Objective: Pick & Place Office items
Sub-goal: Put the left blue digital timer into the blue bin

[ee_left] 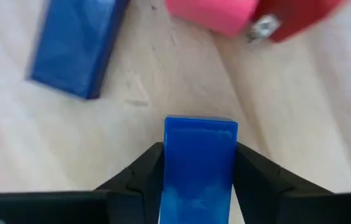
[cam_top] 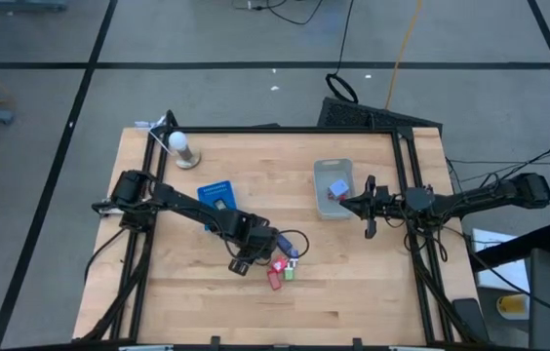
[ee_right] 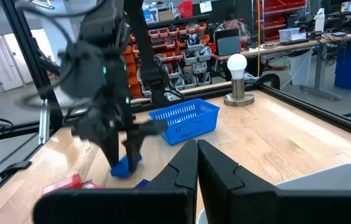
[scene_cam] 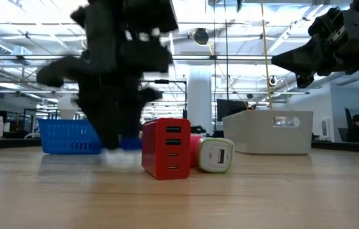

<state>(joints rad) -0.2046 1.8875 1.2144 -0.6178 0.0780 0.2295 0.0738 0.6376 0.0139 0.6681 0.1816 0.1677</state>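
My left gripper (ee_left: pixel 199 163) points down at the middle of the table (cam_top: pixel 207 302) and is shut on a small blue block (ee_left: pixel 199 143). A second blue block (ee_left: pixel 76 43) lies flat on the wood beside it. A pink piece (ee_left: pixel 216 14) and a red piece (ee_left: pixel 297 14) lie just beyond. In the low view the red block (scene_cam: pixel 167 147) stands upright on its end next to a white piece (scene_cam: pixel 216 154). My right gripper (ee_right: pixel 197 158) hovers shut and empty near the clear bin (cam_top: pixel 333 187). My left gripper pinches the blue block by its two long sides (ee_left: pixel 170 163) between its two fingers, coming steeply from above. The fingers (ee_left: pixel 139 177) lie along the block's sides, and its far end sticks out past them. Whether the block rests on the table, I cannot tell.
A blue tray (cam_top: pixel 218 195) sits left of centre at the back. A clear bin with small pieces (cam_top: pixel 337 188) inside stands right of centre. A white bulb on a stand (cam_top: pixel 179 144) occupies the far left corner. Bare wood stretches along the near edge.
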